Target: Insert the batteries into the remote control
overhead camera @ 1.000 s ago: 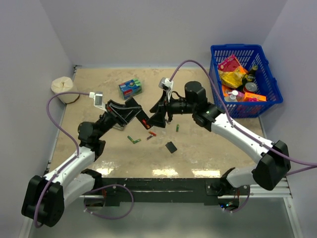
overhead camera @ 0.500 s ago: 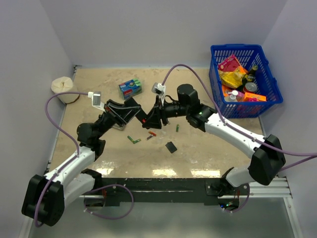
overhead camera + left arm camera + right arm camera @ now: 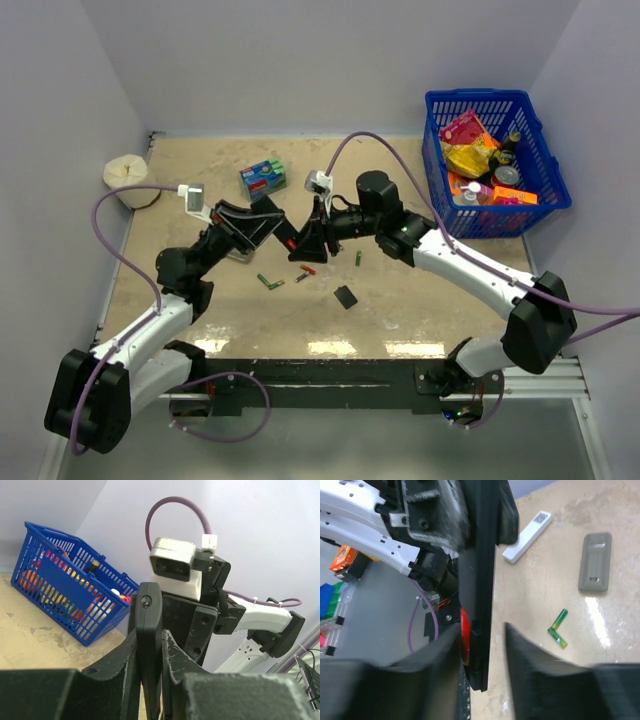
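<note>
Behind the remote control (image 3: 481,580), battery (image 3: 464,632) half-hidden.

**Beige table, small clutter near the middle**

The table (image 3: 430,300) is a mottled beige slab, glossy along its near edge. A paper roll (image 3: 127,178) stands at the far left corner. A blue-green packet (image 3: 263,178) lies toward the back, left of centre. A blue basket (image 3: 478,97) sits at the far right.

Near the middle lie two green batteries (image 3: 270,283), touching in a V. A red battery (image 3: 308,269) is just right of them, with a darker cell beside it. A lone green battery (image 3: 359,258) lies further right, and a black cover (image 3: 346,296) nearer the front.

The right wrist view adds a white remote (image 3: 527,530) and a grey remote (image 3: 595,562), both lying flat, near each other but apart.
</note>
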Robot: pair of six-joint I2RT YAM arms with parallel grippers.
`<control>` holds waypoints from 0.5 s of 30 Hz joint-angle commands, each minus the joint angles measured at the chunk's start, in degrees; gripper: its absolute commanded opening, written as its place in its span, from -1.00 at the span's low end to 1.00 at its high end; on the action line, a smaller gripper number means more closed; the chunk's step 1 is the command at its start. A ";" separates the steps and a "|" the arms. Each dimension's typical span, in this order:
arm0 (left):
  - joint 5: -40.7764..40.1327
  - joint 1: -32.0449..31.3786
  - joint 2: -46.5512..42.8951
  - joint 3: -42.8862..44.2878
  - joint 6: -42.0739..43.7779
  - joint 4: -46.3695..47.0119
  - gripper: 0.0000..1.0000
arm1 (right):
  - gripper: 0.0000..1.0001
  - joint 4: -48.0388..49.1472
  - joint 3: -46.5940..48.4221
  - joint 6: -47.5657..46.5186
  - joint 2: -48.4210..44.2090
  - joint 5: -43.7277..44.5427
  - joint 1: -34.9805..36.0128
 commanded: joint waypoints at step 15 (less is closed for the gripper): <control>-14.97 7.47 -15.17 -2.69 15.56 -38.13 -1.00 | 0.96 -21.12 2.69 -6.85 -2.74 28.30 -3.70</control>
